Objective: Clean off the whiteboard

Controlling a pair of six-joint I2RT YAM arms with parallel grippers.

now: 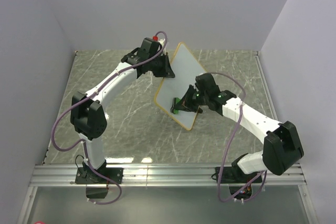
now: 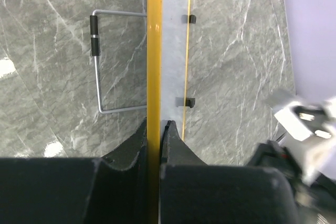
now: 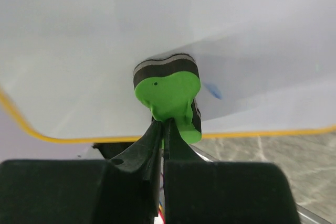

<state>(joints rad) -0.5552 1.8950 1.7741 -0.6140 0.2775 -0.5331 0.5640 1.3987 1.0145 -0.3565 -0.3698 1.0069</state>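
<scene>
The whiteboard (image 1: 178, 77), white with an orange rim, stands tilted on the table near the middle. My left gripper (image 1: 167, 69) is shut on its upper left edge; the left wrist view shows the yellow rim (image 2: 153, 51) edge-on between the jaws of that gripper (image 2: 156, 129). My right gripper (image 1: 190, 102) is shut on a green eraser (image 1: 181, 104), whose pad presses on the board's face near the lower rim. In the right wrist view the eraser (image 3: 169, 92) sits just above the right gripper (image 3: 164, 125), with a small blue mark (image 3: 212, 91) on the board (image 3: 94, 35) to its right.
A wire stand (image 2: 102, 61) shows behind the board in the left wrist view, over the grey marbled table (image 1: 121, 119). Walls close in the left, back and right. A metal rail (image 1: 157, 174) runs along the near edge by the arm bases.
</scene>
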